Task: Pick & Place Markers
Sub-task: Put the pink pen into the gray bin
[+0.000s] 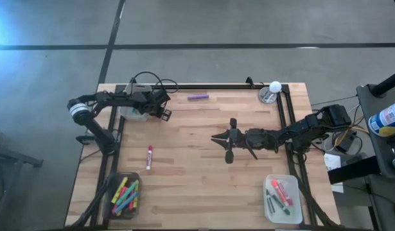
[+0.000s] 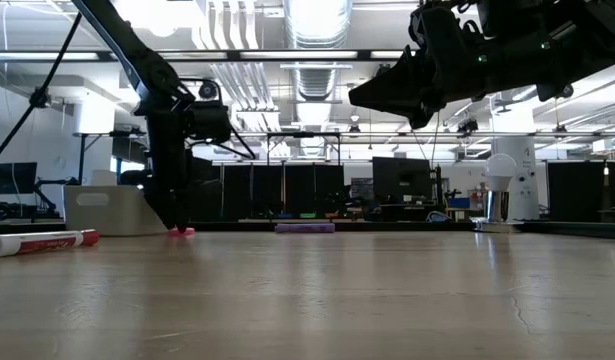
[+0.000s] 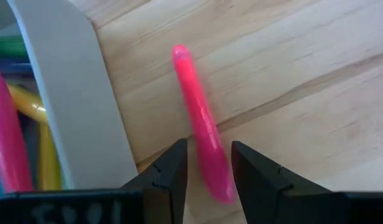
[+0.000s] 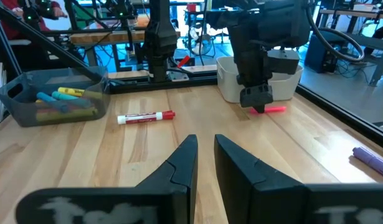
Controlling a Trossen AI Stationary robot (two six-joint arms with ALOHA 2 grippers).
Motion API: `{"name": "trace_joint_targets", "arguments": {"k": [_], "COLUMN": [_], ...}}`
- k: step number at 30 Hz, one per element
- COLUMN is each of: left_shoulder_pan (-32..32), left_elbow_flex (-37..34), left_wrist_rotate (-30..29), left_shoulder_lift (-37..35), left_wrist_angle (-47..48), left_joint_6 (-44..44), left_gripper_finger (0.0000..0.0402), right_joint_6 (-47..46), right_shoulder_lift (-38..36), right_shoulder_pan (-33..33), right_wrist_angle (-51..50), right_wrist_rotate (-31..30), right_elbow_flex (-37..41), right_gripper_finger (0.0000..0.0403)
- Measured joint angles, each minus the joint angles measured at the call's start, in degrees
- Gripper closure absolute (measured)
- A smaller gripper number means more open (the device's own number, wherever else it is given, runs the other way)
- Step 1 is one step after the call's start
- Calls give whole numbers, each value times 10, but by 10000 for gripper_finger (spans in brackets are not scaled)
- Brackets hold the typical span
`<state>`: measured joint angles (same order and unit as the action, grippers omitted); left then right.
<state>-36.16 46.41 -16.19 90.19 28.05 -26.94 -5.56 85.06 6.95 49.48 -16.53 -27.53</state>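
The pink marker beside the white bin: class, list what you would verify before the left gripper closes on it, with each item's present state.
1. Slim pink marker lies between the left gripper's fingers: ok.
2. Left jaws open on both sides of the marker: ok.
3. Marker lying flat on the wooden table: ok.
4. White plastic bin wall clear of the left fingers: ok, beside them, not between.
5. Right gripper out of the way, hovering at mid-table: ok.
6. Fingers low enough to grip: cannot tell.
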Motion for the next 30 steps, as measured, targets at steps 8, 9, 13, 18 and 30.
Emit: {"name": "trace_joint_targets", "arguments": {"k": [8, 9, 13, 18, 30], "left_shoulder_pan": [0, 0, 0, 0, 7], "left_elbow_flex": [-15, -15, -15, -11, 69], "left_wrist_rotate": [-2, -3, -4, -12, -19], "left_shoulder_lift": [0, 0, 0, 0, -44], "left_wrist_angle": [-31, -30, -27, -26, 56], "left_joint_6": [7, 9, 9, 14, 23], "left_gripper_finger": [299, 308, 348, 377, 371], "right_joint_6": [2, 2, 1, 2, 2], "right_shoulder_lift": [0, 0, 0, 0, 0], "right_shoulder_pan": [0, 0, 0, 0, 0], "right_wrist_angle": [0, 0, 0, 0, 0], "right_wrist_rotate": [0, 0, 0, 0, 0], "right_elbow_flex": [0, 0, 0, 0, 0], "right_gripper_finger": [355, 355, 355, 355, 355]}}
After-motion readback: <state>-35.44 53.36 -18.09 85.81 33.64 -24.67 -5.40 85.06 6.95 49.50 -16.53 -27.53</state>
